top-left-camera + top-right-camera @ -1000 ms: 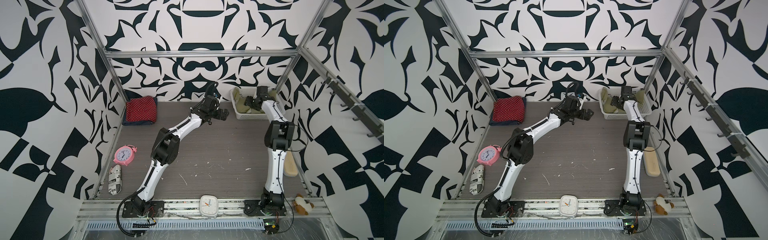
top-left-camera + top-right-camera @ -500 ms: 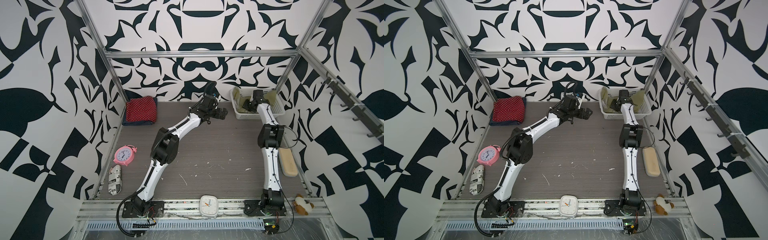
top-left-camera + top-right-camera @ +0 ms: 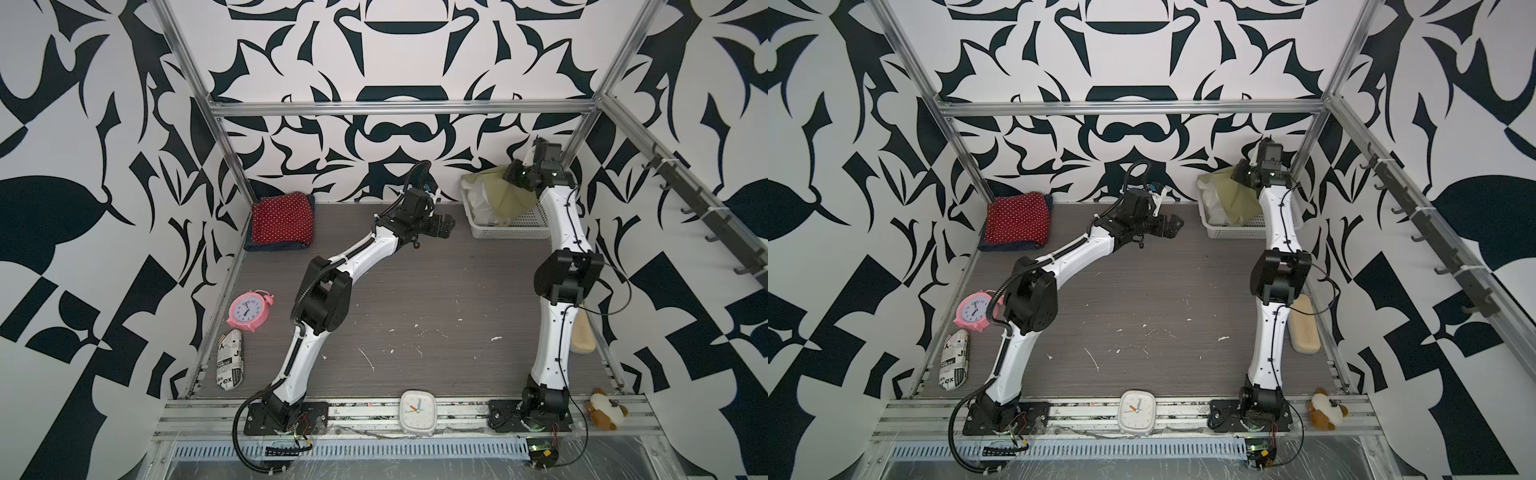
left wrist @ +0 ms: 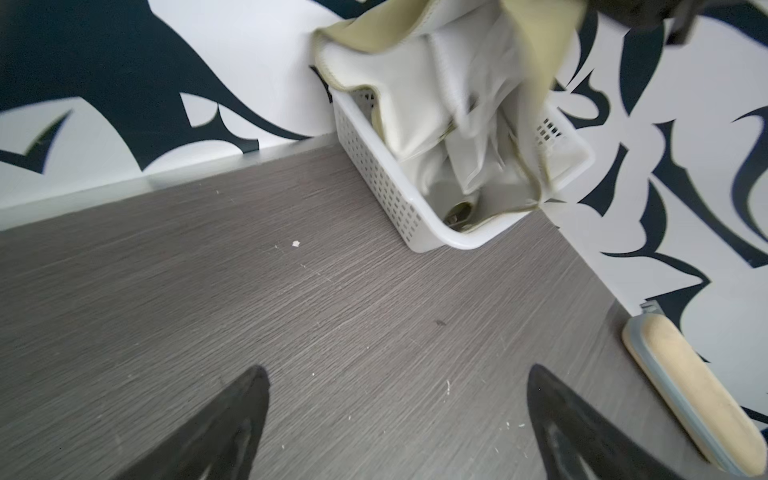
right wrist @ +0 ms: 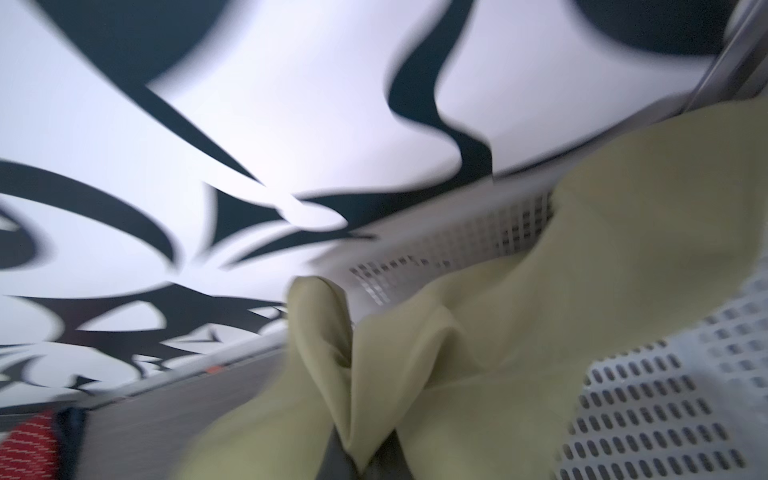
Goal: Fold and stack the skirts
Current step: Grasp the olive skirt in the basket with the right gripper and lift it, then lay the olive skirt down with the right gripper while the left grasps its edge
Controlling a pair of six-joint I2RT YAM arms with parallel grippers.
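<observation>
Olive-green skirt (image 3: pixel 510 201) hangs pinched in the right gripper's (image 3: pixel 510 178) closed jaws above the white basket (image 3: pixel 509 230), its lower folds inside it. The left gripper (image 3: pixel 444 226) hovers spread wide near the basket. The red dotted skirt (image 3: pixel 283 218) lies folded on the denim skirt (image 3: pixel 274 246) in the far left corner. A pink clock (image 3: pixel 248 309) and a brush (image 3: pixel 582 338) sit at the edges of the table (image 3: pixel 415 291).

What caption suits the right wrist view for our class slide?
Right gripper shut on the olive-green skirt, white perforated basket behind.
</observation>
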